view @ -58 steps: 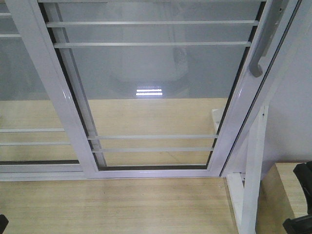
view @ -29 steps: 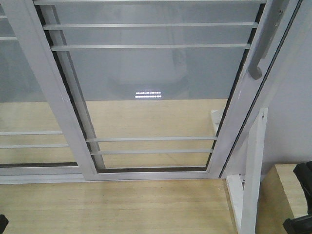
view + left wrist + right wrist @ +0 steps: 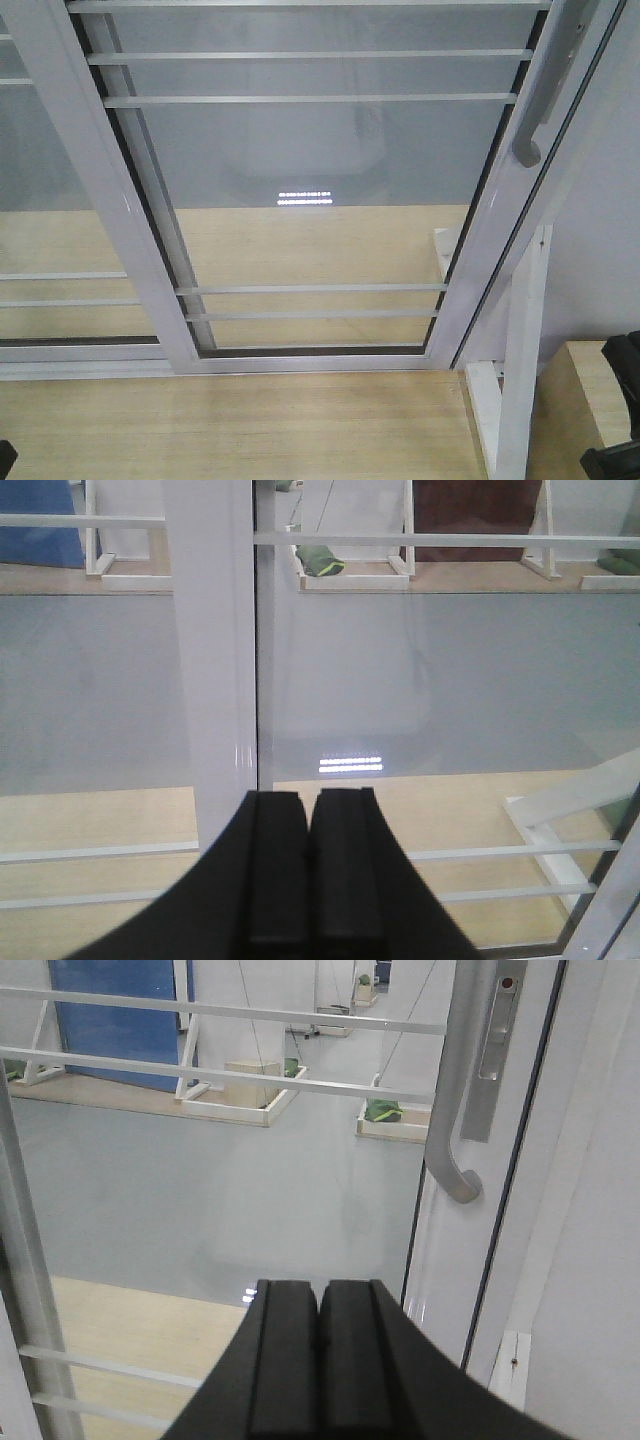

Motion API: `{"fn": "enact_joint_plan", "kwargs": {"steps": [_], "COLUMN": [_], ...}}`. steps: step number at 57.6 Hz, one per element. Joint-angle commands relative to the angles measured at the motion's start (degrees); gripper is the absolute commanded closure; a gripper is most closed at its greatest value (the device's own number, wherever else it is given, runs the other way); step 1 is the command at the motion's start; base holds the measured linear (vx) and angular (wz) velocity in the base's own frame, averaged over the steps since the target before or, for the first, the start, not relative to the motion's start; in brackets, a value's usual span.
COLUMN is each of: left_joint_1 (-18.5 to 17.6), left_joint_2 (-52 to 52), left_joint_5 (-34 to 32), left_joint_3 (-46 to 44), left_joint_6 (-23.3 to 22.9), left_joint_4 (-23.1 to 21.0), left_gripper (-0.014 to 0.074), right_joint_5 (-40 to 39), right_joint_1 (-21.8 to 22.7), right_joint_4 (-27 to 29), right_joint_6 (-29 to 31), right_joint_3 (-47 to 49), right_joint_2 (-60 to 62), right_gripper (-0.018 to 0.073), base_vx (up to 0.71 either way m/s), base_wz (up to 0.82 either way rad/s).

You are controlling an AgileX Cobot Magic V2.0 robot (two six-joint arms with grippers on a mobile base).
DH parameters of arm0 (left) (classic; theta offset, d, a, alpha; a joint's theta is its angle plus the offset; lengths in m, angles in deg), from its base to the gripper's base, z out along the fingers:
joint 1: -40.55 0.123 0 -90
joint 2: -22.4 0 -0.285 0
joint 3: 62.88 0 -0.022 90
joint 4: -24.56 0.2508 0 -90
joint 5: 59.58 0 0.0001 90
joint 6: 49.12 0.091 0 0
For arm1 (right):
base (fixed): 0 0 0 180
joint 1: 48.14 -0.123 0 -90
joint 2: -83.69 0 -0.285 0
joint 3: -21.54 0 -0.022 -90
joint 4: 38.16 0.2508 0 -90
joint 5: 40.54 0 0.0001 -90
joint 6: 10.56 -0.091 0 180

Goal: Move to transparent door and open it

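The transparent door (image 3: 320, 170) is a clear glass panel in a glossy white frame with thin horizontal white bars. It fills the middle of the front view and stands closed against the right post. Its curved grey bar handle (image 3: 535, 110) is at the upper right; it also shows in the right wrist view (image 3: 452, 1110). My right gripper (image 3: 319, 1290) is shut and empty, below and left of the handle, apart from it. My left gripper (image 3: 309, 800) is shut and empty, facing the door's left white frame post (image 3: 212, 650).
A handle-less barred glass panel (image 3: 50, 200) overlaps behind on the left. A white outer frame post (image 3: 522, 360) and a wooden box (image 3: 590, 400) stand at the lower right. Light wood floor (image 3: 230, 420) lies before the door. Beyond the glass are a grey floor and white frames.
The door frame has shifted slightly down and right in the front view, as the base creeps closer. Both grippers stay shut.
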Motion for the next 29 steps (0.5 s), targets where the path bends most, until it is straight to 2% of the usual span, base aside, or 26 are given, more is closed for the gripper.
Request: {"fn": "enact_joint_plan", "kwargs": {"steps": [1, 29], "left_joint_1": [-0.01, -0.20], "left_joint_2": [-0.77, -0.78], "left_joint_5": [-4.60, -4.61], "left_joint_3": [1.62, 1.62], "left_joint_6": [-0.05, -0.05], "left_joint_4": [-0.83, -0.82], "left_gripper": [0.0599, 0.0599], "right_joint_5": [-4.64, -4.78], "right_joint_1": [0.38, 0.32], "right_joint_4": [-0.07, -0.07], "right_joint_6": [0.16, 0.16], "right_joint_3": [-0.82, -0.82], "right_joint_2": [0.83, 0.18], "right_gripper": [0.0559, 0.0559], "base_vx": [0.06, 0.01], "base_wz": [0.00, 0.01]}}
